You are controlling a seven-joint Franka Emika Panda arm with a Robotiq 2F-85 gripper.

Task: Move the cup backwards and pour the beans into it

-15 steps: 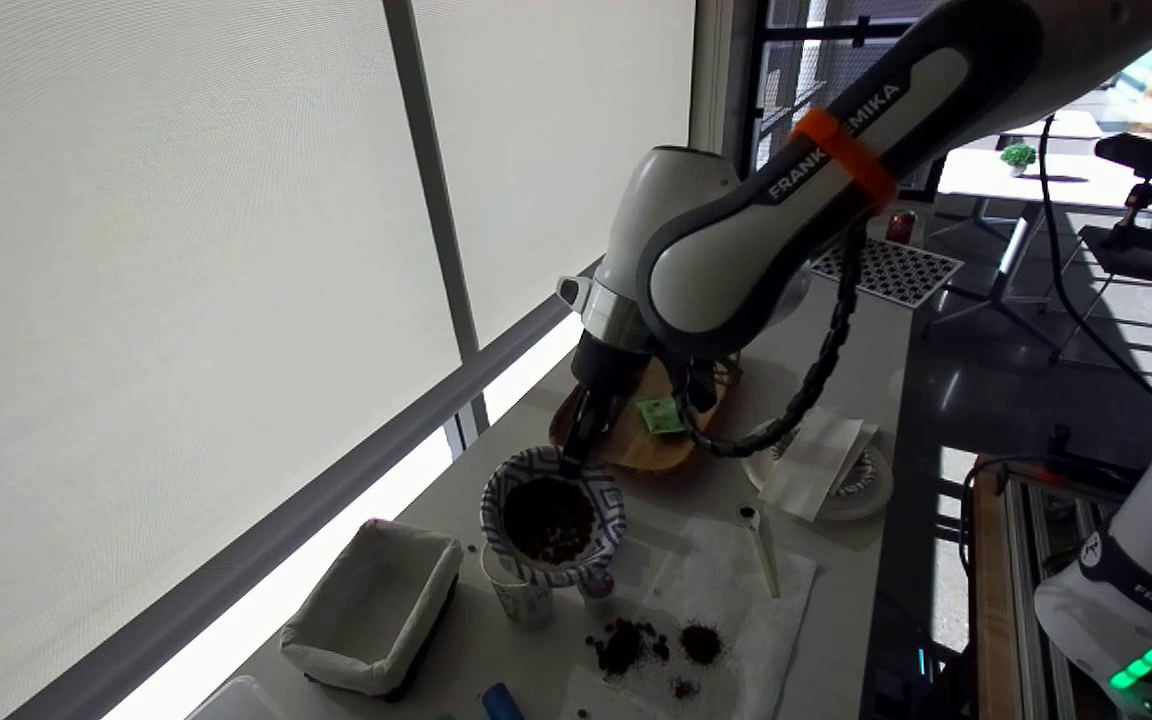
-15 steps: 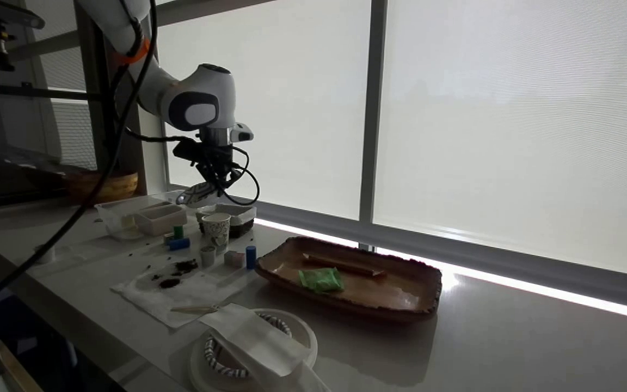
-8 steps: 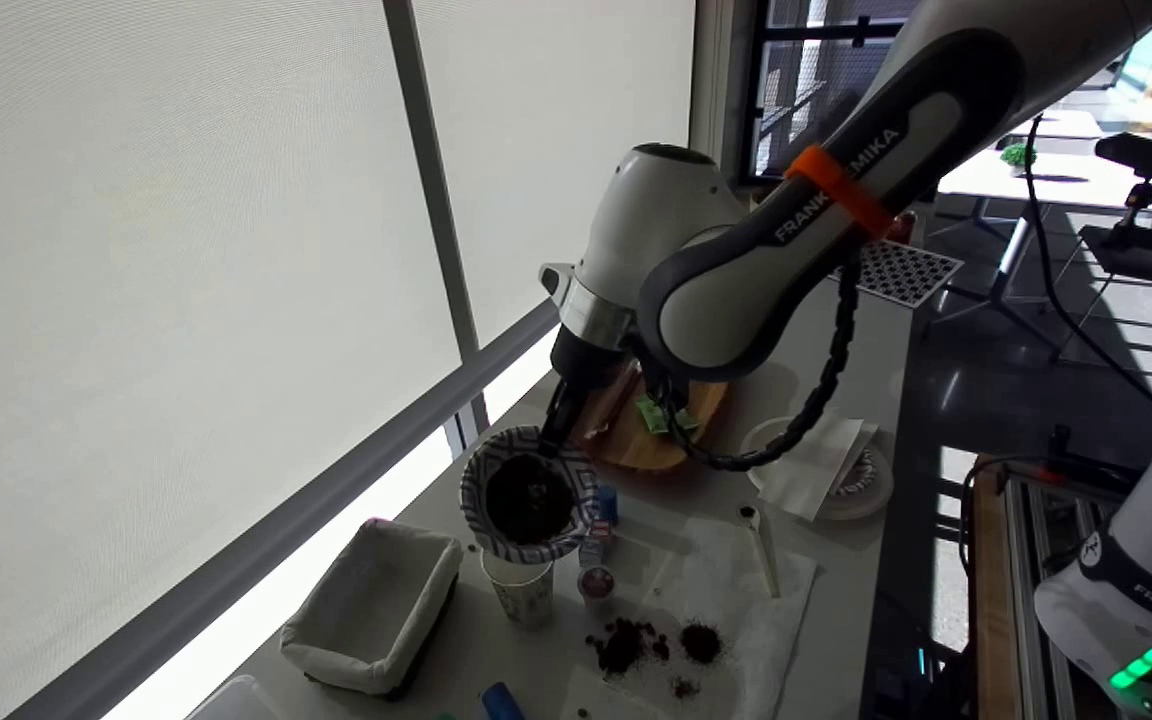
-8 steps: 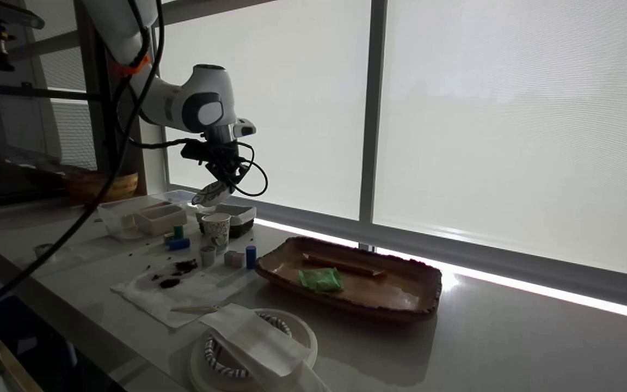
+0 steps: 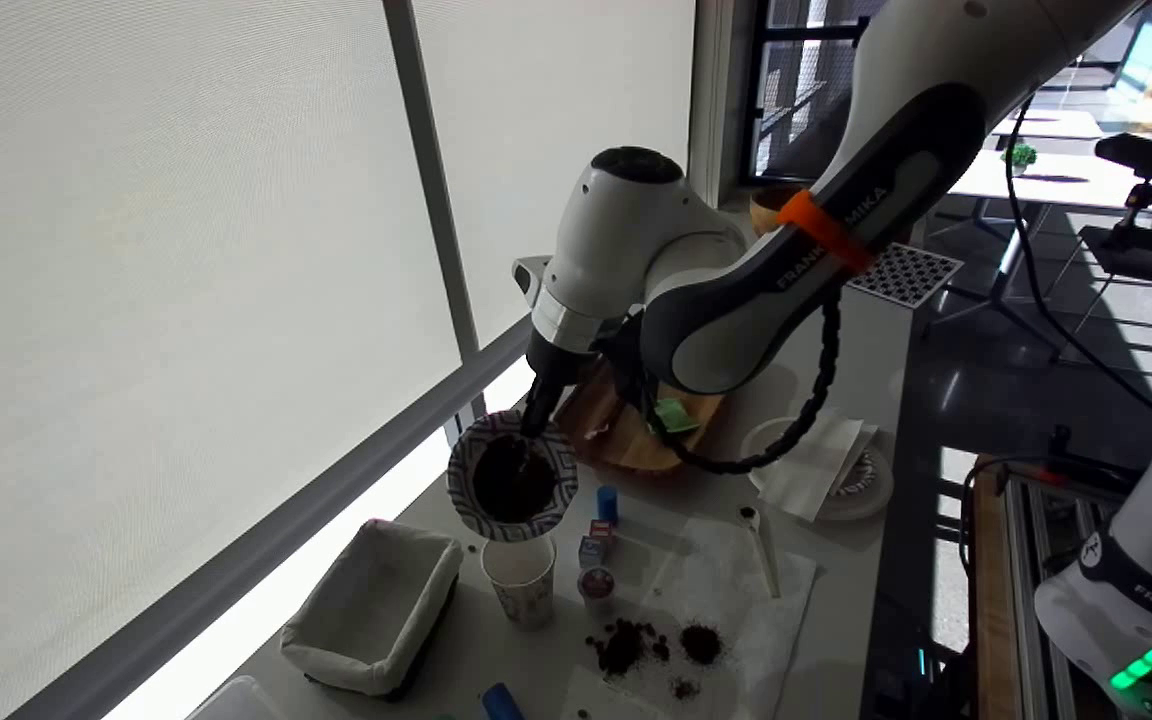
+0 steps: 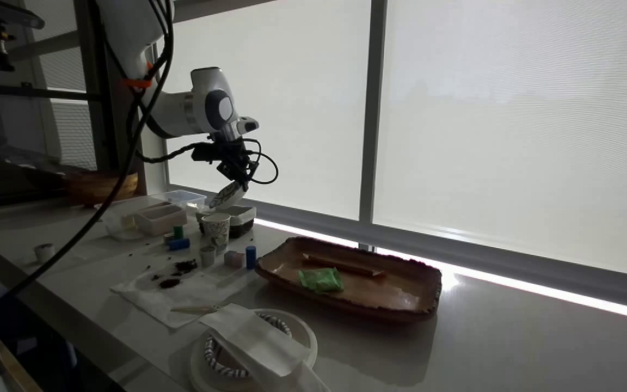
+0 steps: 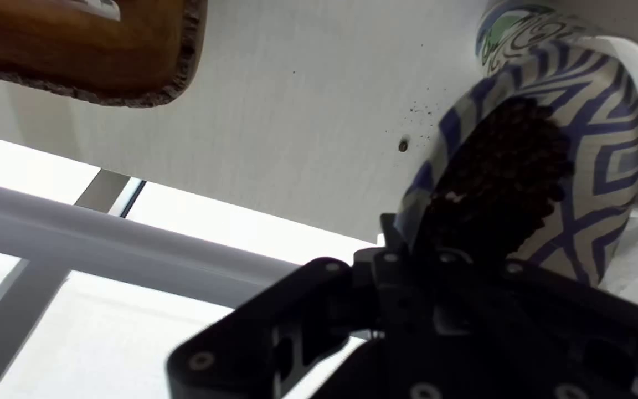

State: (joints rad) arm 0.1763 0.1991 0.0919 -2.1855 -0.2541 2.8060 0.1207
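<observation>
A white paper cup [image 5: 524, 590] with a printed pattern stands upright on the table; it also shows in an exterior view [image 6: 216, 231] and, partly behind the bowl, in the wrist view [image 7: 529, 36]. My gripper [image 5: 533, 425] is shut on the rim of a patterned paper bowl [image 7: 604, 138], also seen in an exterior view [image 6: 227, 196]. The bowl is tilted and hangs above and beside the cup. Dark beans [image 7: 502, 166] lie heaped inside the bowl [image 5: 463, 470]. The fingertips are dark and partly hidden in the wrist view [image 7: 399, 241]. No beans are visible falling.
A lined rectangular basket [image 5: 376, 610] stands beside the cup. A small pod [image 5: 596, 585], small boxes [image 5: 593, 545] and a blue cylinder [image 5: 607, 505] stand near it. A wooden tray [image 6: 400, 294], plates with a napkin [image 6: 256, 337] and a paper with dark heaps [image 6: 204, 288] lie around.
The gripper has carried the bowl towards the window and the wooden tray, and the bowl looks more steeply tilted. The cup's opening, the small boxes and the blue cylinder are uncovered. The cup has stayed put.
</observation>
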